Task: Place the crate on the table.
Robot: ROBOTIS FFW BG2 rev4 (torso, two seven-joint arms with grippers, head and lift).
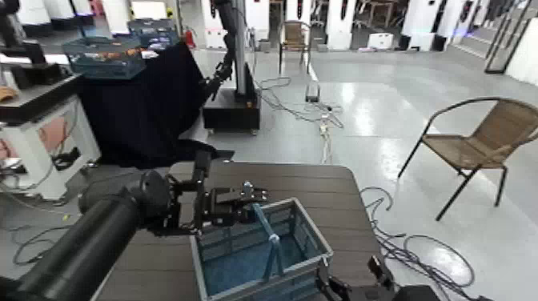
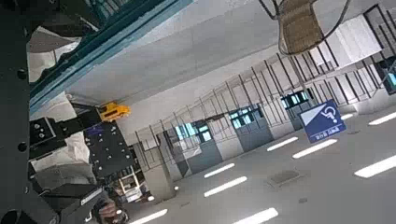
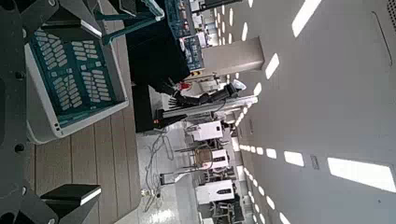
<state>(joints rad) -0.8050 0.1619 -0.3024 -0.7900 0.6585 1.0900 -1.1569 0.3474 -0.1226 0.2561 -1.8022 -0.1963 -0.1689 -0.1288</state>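
Gripping hardware on the left arm, the left gripper (image 1: 240, 200), reaches in from the left of the head view over the near half of the table (image 1: 352, 212) and sits at the far upper rim of the crate (image 1: 260, 254), right where the light blue bar handle (image 1: 268, 232) meets that rim; its fingers are opening, not pinched on the rim but merely beside it. That crate sits on the near part of the slatted brown top, its teal inside showing and its near edge running off the bottom of the head view. At the lower right of the head view only a dark piece of the right gripper (image 1: 376, 280) shows, just beside the crate's right near corner, and its finger state cannot be read there. Its own wrist camera adds what the head view lacks: the right gripper (image 3: 19, 107) has black finger parts on either side of the crate (image 3: 70, 70), whose slotted wall and pale rim lie against the table (image 3: 93, 159) planks, though a grip is still not clear. Looking up past a teal edge, the left wrist camera shows mostly ceiling lights and a wicker chair (image 2: 304, 23). Farther right in the head view, that wicker chair (image 1: 480, 144) stands on the grey floor.
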